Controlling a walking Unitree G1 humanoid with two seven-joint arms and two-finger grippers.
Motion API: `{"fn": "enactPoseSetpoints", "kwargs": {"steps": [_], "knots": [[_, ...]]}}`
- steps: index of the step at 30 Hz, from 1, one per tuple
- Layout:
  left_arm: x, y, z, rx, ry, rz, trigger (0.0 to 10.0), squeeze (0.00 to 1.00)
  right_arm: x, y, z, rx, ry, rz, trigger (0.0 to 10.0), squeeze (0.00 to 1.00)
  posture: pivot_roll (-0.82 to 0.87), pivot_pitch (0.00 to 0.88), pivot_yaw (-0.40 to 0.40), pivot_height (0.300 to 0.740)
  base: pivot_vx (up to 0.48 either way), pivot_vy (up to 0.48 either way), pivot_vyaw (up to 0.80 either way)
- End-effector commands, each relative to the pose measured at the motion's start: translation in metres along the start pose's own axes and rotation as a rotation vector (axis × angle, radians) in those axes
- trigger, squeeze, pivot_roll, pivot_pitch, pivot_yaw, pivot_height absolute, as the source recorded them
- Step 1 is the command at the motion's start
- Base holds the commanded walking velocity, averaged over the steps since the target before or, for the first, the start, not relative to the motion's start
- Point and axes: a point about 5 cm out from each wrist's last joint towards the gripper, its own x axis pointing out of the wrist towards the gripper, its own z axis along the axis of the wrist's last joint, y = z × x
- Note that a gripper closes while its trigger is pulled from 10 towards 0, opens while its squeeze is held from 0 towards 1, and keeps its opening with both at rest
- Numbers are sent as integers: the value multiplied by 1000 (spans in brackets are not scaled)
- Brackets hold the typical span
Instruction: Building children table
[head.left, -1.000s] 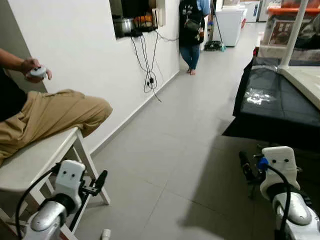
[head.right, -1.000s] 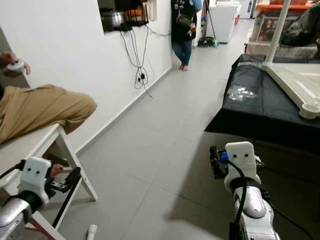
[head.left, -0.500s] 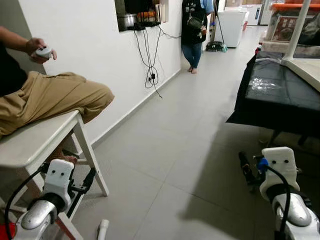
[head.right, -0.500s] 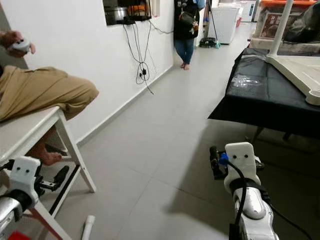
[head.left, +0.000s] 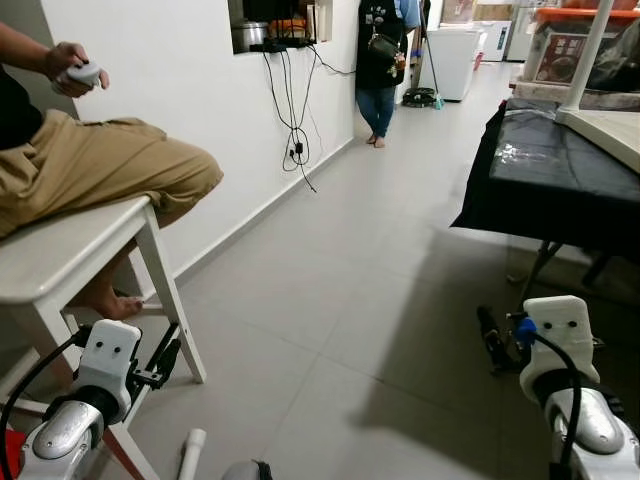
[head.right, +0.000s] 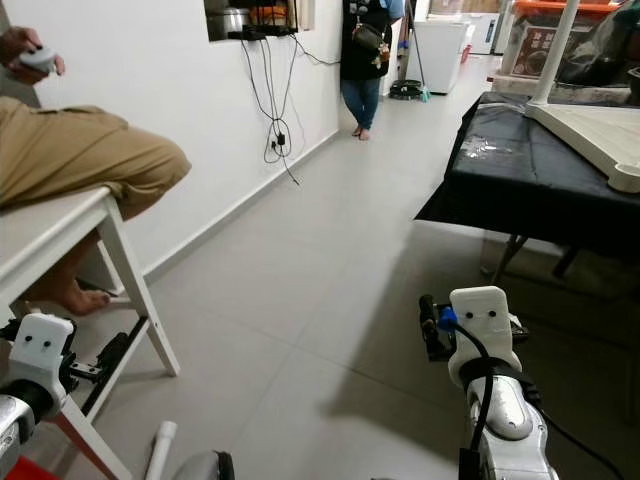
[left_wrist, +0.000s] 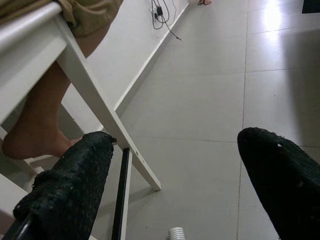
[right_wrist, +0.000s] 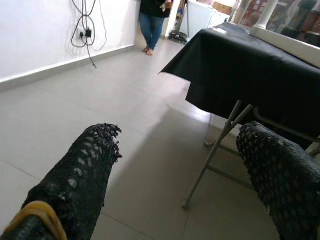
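— What has changed for you in the last second?

— My head camera has sunk lower; the white stool (head.left: 70, 265) with the seated person (head.left: 95, 180) now sits closer on my left, so I am lowering my body, not working.

— Your fingers?

— My left gripper (left_wrist: 172, 185) and right gripper (right_wrist: 175, 175) both gape wide, holding nothing.

— And the children's table?

— The upturned tabletop (head.right: 600, 140) with one leg (head.right: 553, 50) lies on the black-draped table (head.left: 545, 180), well apart to my right. Assembly looks barely begun.

Black-draped table (head.right: 520, 190) with white tabletop (head.right: 600, 140); grey tiled floor (head.left: 340, 280)
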Motion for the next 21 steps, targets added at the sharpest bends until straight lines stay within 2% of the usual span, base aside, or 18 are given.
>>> {"fn": "enactPoseSetpoints", "kwargs": {"steps": [1,21], "knots": [[-1,7,-4,19,15,30,10000,0,-1,1,1,4,-1,16,10000,0,-8,13,-13,550,0,0,0],[-3,22,-8,65,20,90,10000,0,-1,-4,-3,-14,39,50,10000,0,-28,35,-32,475,0,0,0]]}}
